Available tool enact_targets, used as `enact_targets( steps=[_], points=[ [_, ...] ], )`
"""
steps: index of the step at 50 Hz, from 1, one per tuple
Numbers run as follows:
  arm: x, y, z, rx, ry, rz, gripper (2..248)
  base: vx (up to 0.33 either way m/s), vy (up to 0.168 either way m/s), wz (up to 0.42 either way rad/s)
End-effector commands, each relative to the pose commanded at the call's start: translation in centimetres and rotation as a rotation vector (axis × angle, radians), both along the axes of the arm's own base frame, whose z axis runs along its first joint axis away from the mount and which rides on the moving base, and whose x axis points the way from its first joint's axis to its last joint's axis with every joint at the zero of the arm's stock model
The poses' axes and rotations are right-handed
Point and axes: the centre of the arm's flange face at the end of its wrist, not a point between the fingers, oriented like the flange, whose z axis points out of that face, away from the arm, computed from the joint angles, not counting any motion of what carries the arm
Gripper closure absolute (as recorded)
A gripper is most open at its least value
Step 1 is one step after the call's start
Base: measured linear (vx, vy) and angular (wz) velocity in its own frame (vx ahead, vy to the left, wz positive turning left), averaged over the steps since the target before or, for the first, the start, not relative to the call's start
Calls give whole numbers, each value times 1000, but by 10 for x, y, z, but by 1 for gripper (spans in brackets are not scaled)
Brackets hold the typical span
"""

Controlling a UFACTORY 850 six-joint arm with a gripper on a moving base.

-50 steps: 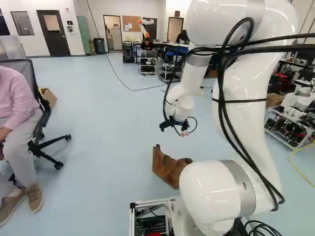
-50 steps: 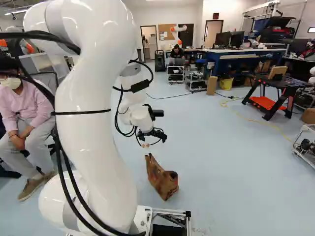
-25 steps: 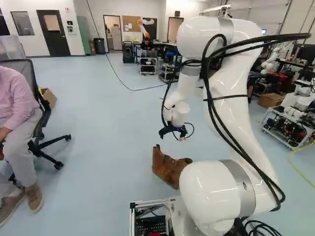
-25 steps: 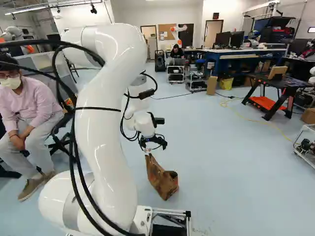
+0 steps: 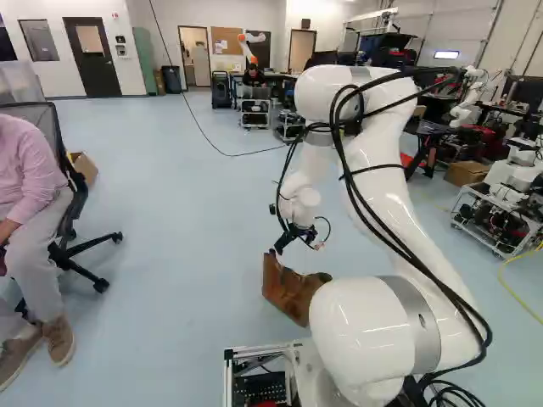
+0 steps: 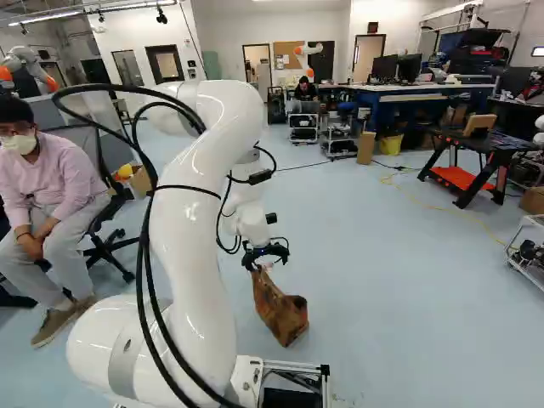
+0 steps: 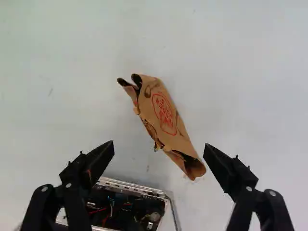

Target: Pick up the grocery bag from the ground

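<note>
In the right base view my gripper [image 6: 267,258] hangs over the upper end of the brown paper grocery bag [image 6: 279,314], which lies crumpled on the floor. The same bag [image 5: 291,292] shows just below the gripper in the left base view. Seen from the wrist, the gripper [image 7: 159,151] stands wide open with nothing gripped. The bag [image 7: 166,120] lies below and ahead of the fingers, with red print on its side and folded, torn edges. Its near end reaches toward the space between the fingertips. The height left between them is hard to judge.
A metal-framed base tray [image 7: 130,187] with electronics lies under the gripper, beside the bag. A person sits on an office chair [image 5: 76,203] at the left. Another robot [image 5: 249,49] stands far back. A black table [image 6: 484,153] and wheeled carts [image 6: 338,136] stand farther off.
My arm has come down, bringing the open gripper lower and closer to the bag, and its wrist has tilted. The bag and the base have not moved.
</note>
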Motion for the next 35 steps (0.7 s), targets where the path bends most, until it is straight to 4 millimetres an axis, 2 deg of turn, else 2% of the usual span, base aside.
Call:
enact_targets(
  steps=[26,35],
  points=[
    [13,-1,-72,-108,66,535,3,0,0,0],
    [16,-1,-97,-116,83,607,3,0,0,0]
  ],
)
